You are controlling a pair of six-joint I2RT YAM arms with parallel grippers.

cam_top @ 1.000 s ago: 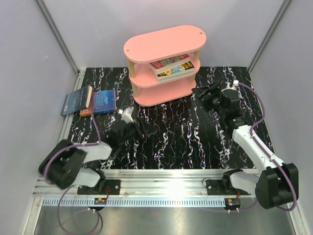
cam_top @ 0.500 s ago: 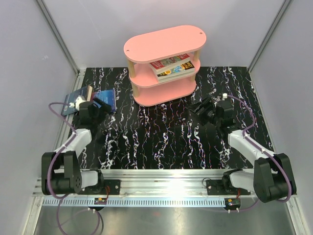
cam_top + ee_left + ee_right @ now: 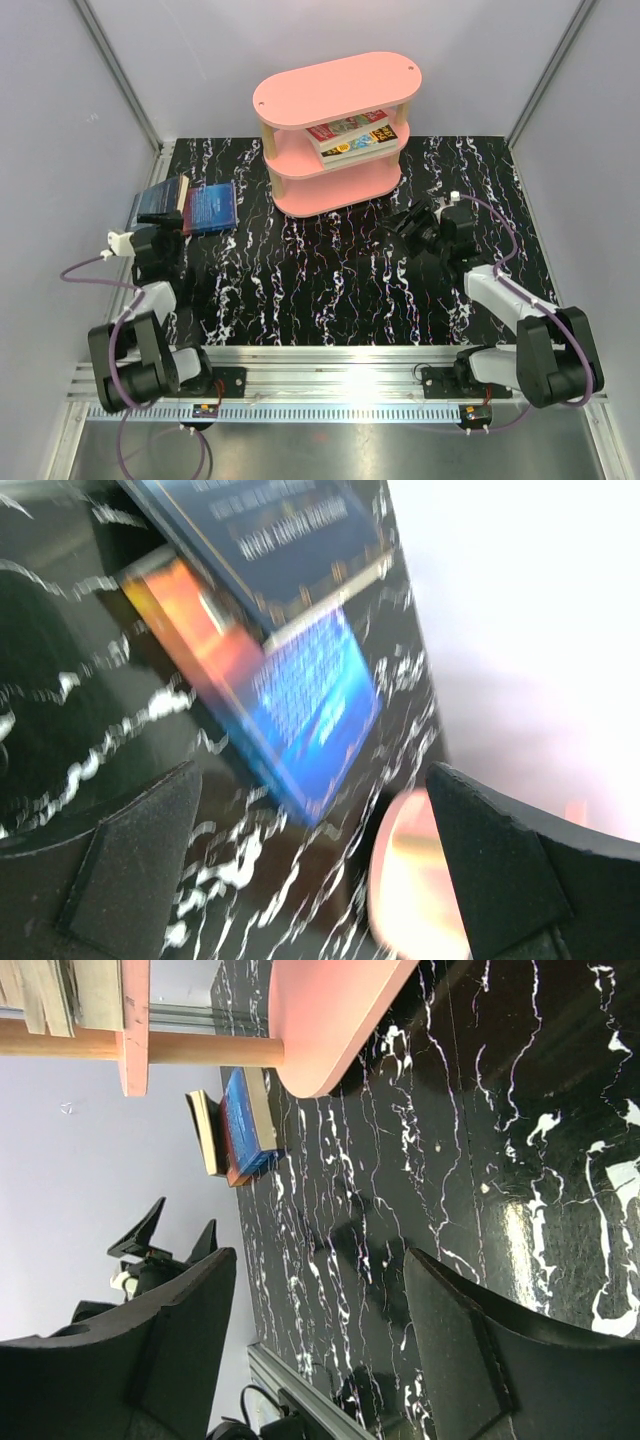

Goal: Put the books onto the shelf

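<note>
Two books (image 3: 208, 207) lie near the left hand (image 3: 160, 233), spread wide and empty; next it should close on one.

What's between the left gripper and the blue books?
Nothing: left wrist view shows only bare marbled tabletop between the open left gripper and the blue books.

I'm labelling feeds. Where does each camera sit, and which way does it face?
Top external: above, behind the bases, looking down on black marbled table, pink three-tier shelf; both arms show.
Left wrist: faces the stacked dark blue books; own open jaws show.
Right wrist: low, looks leftward past the shelf; own open jaws show.
Shared: both wrists see those books.
</note>
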